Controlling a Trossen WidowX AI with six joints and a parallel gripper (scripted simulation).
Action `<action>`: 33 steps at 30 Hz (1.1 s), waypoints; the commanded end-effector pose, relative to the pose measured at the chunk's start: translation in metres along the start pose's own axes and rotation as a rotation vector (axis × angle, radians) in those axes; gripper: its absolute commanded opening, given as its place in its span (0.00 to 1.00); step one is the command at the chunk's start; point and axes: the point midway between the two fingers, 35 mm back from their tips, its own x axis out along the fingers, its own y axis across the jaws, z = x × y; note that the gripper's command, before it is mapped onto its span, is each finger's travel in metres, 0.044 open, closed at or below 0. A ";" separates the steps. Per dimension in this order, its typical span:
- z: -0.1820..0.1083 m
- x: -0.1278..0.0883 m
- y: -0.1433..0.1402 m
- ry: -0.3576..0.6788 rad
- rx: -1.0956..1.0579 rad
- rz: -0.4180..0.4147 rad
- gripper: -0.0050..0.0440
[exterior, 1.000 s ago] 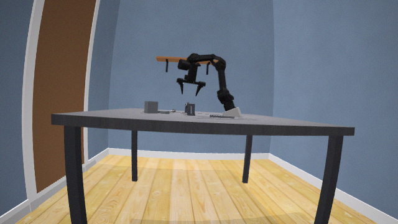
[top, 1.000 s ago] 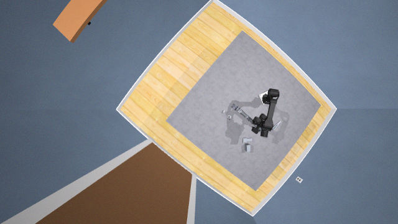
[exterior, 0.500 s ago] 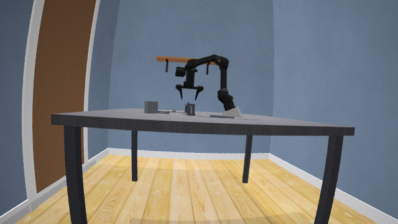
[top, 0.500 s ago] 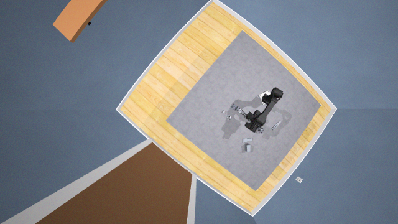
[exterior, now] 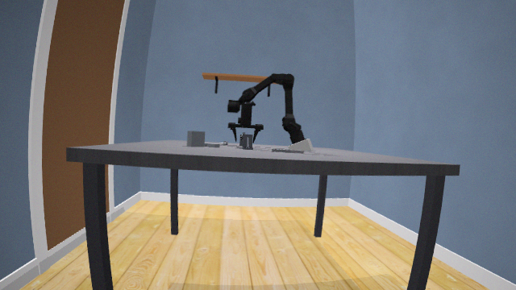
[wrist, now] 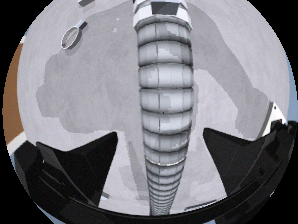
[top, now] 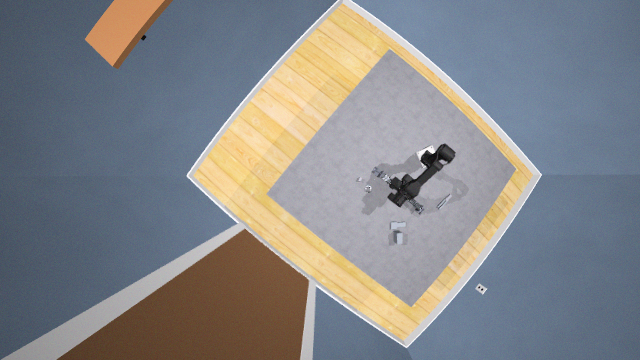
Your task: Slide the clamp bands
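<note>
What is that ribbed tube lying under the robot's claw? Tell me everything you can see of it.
The hose is a pale grey, ribbed tube that looks flexible. It lies flat and straight on the grey table top, running away from the camera. The open gripper straddles it without touching. Its far end shows black and white patches; a thin steel band is visible round the hose between the gripper's fingers.
</note>
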 end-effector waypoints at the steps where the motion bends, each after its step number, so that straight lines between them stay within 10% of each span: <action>1: 0.000 0.009 -0.001 0.005 -0.002 -0.002 1.00; 7: 0.000 0.009 -0.001 0.005 -0.002 -0.002 0.90; 15: 0.000 0.009 -0.001 0.005 -0.002 -0.002 0.51; 33: 0.000 0.009 -0.001 0.005 -0.002 -0.002 0.35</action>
